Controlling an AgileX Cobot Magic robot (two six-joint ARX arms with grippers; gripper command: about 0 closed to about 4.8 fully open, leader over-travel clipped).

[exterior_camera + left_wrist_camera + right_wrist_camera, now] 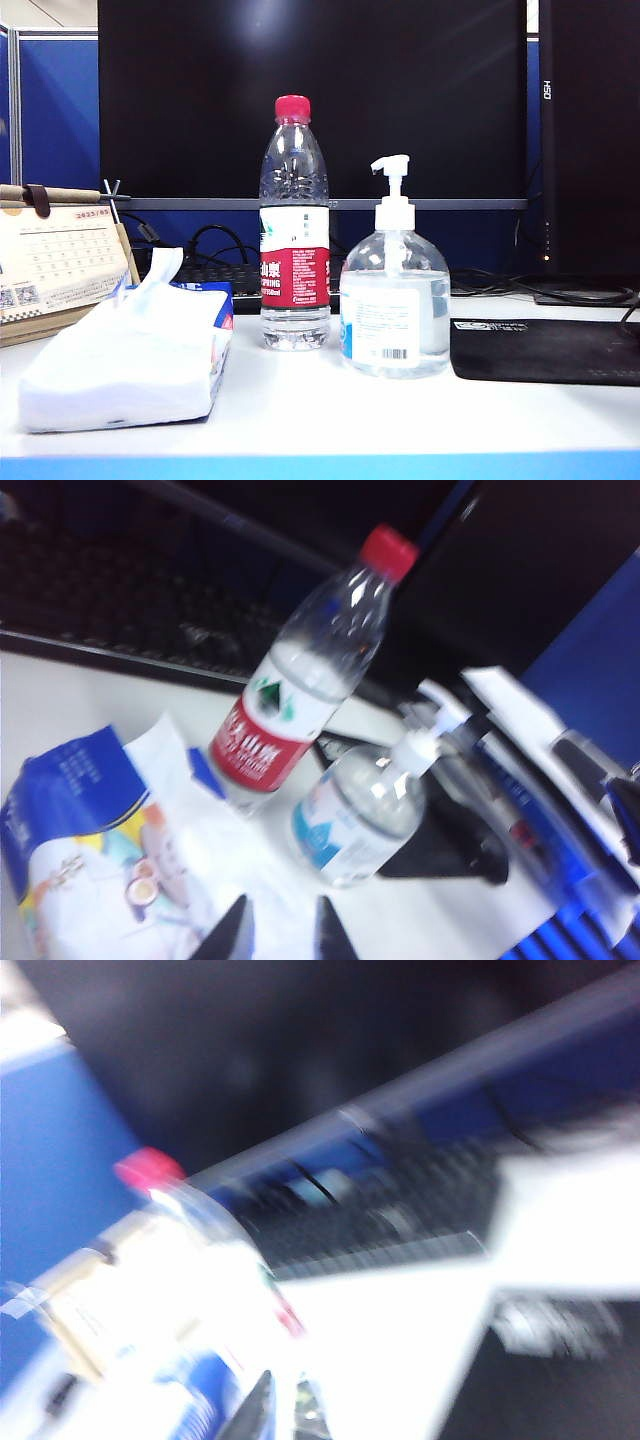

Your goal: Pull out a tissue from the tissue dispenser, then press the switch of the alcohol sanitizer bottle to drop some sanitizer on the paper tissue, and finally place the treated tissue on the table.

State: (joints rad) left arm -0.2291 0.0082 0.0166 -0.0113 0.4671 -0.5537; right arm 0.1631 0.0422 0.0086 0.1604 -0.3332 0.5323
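On the white worktop point(300, 410), the soft white plastic tissue dispenser point(125, 360) lies left, the tall red-capped water bottle point(294, 230) in the middle, and the squat clear plastic alcohol sanitizer bottle point(395, 300) just right of it, with the flat black mouse pad point(545, 352) far right.

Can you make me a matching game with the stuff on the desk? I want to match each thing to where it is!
Things:
1. tissue pack
2. water bottle
3. sanitizer bottle
4. mouse pad

Places (exterior view):
A. far right of the table, flat and black
B. far left, a tissue sticking up from it
C. middle, tall with a red cap
D. right of the red-capped bottle, with a white pump

Pairs: 1-B, 2-C, 3-D, 4-A
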